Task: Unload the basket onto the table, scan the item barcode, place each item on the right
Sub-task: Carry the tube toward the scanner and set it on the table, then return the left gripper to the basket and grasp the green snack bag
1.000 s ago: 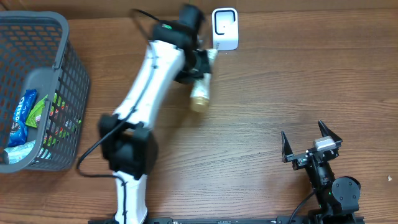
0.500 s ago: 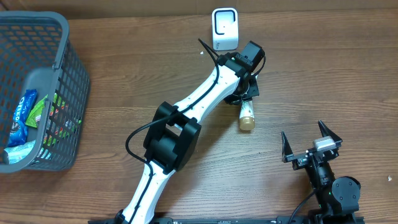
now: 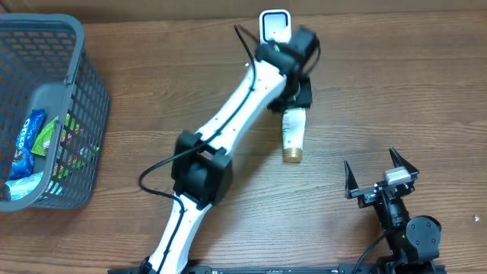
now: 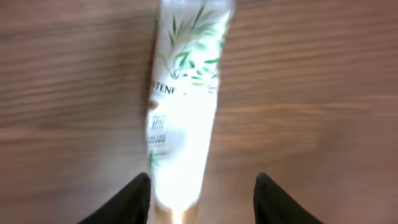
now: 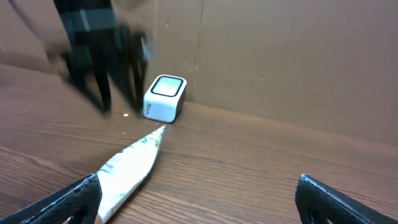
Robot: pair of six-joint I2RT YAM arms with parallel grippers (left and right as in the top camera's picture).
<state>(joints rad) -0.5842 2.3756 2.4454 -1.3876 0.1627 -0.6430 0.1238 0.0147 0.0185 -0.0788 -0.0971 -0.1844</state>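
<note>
- The whole counter is taken in from straight above by the overhead view.
- The left wrist view is aimed straight down at close range, and the tube is framed above the left claw.
- The right wrist view is set low and faced across the counter toward the scanner.
- Tube and scanner are shared with the overhead view.
</note>
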